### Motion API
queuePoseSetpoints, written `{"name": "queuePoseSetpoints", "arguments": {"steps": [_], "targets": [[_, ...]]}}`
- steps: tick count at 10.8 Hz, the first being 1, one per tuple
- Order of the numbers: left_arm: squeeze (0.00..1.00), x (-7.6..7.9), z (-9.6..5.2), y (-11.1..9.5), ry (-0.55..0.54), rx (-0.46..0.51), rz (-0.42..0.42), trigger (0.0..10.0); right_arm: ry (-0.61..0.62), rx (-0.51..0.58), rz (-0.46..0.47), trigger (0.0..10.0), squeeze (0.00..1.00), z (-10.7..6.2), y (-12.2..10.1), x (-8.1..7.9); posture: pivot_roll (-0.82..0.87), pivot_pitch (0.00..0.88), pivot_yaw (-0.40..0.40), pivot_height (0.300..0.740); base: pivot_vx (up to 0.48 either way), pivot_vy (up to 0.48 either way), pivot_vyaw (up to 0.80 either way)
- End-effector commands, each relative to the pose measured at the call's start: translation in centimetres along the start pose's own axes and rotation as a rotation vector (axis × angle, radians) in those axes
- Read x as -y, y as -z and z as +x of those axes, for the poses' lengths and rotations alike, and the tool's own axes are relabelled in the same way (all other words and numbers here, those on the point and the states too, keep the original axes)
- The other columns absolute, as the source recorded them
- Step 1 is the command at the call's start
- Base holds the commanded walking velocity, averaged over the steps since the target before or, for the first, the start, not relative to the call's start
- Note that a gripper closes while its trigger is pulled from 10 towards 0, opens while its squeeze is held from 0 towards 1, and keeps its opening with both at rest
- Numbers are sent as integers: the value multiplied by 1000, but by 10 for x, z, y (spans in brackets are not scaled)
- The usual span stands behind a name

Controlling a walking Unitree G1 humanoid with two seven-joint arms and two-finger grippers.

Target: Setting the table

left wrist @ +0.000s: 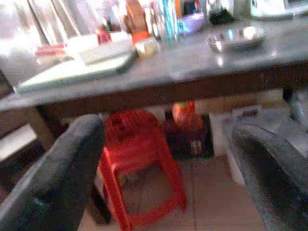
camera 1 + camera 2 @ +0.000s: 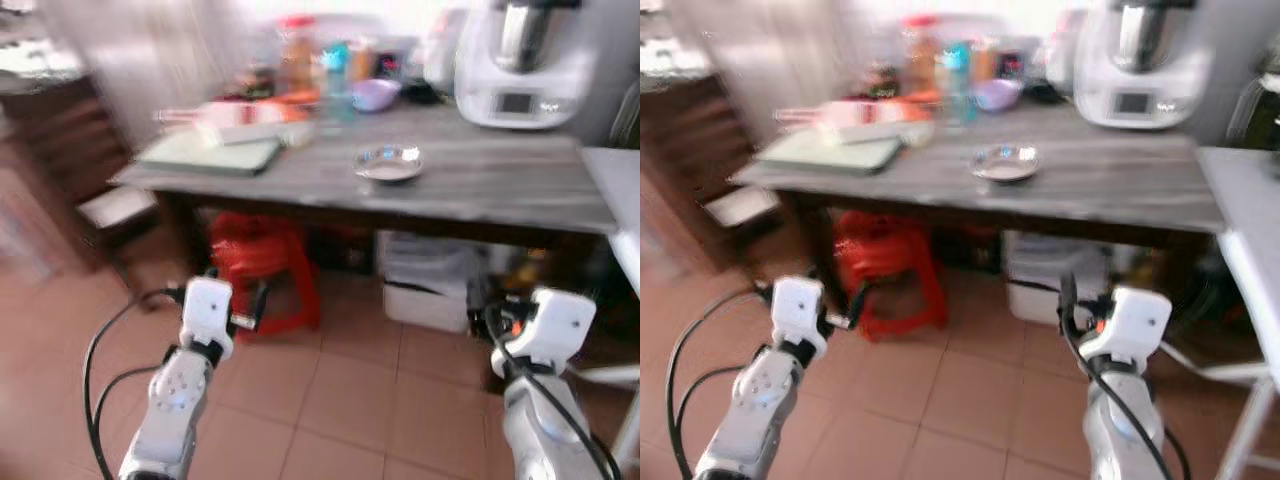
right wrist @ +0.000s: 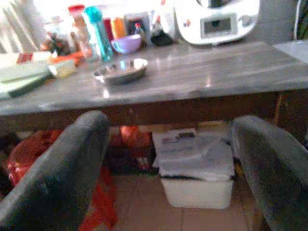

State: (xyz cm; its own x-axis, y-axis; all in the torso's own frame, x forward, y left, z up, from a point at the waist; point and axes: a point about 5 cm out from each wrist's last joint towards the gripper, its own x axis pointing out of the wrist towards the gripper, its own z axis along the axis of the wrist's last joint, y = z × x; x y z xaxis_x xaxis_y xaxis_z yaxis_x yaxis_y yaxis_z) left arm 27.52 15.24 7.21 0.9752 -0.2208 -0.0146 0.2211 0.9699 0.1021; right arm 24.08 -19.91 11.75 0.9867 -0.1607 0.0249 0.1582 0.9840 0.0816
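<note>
Nearest, the left gripper point(image 1: 163, 178) and right gripper point(image 3: 168, 168) hover above the tiled floor point(image 2: 330, 390), jaws wide apart, holding nothing. Beyond, a red stool point(image 2: 265, 270) stands under the grey surface point(image 2: 480, 185). A metal bowl point(image 2: 389, 163) sits mid-surface, a white appliance point(image 2: 520, 65) behind.

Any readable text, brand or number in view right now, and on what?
None can be read.
White kitchen appliance: its display is a blurred grey panel.
Red box on the table: print too blurred.
Bottles at the back: labels too blurred.
</note>
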Motion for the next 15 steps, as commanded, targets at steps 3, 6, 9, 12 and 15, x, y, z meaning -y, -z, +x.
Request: {"name": "queuePoseSetpoints", "arguments": {"steps": [3,6,9,12,15], "targets": [[0,2,3,-4,34,11,18,10000,18,-10,11,10000,0,0,1,1,-16,0,102,740,0,0,0],[0,4,5,-5,45,9,14,10000,17,-11,23,10000,0,0,2,-1,-17,0,104,740,0,-82,0],[0,6,6,-6,52,12,7,10000,17,-3,22,10000,0,1,-1,0,-22,0,103,740,0,-246,-433],[0,8,6,-7,60,17,6,10000,3,-4,21,10000,0,2,-1,-3,-20,0,96,740,0,-249,-146],[0,8,5,-6,62,14,8,10000,-2,0,19,10000,0,3,-2,-4,-17,0,94,740,0,-249,-569]]}}
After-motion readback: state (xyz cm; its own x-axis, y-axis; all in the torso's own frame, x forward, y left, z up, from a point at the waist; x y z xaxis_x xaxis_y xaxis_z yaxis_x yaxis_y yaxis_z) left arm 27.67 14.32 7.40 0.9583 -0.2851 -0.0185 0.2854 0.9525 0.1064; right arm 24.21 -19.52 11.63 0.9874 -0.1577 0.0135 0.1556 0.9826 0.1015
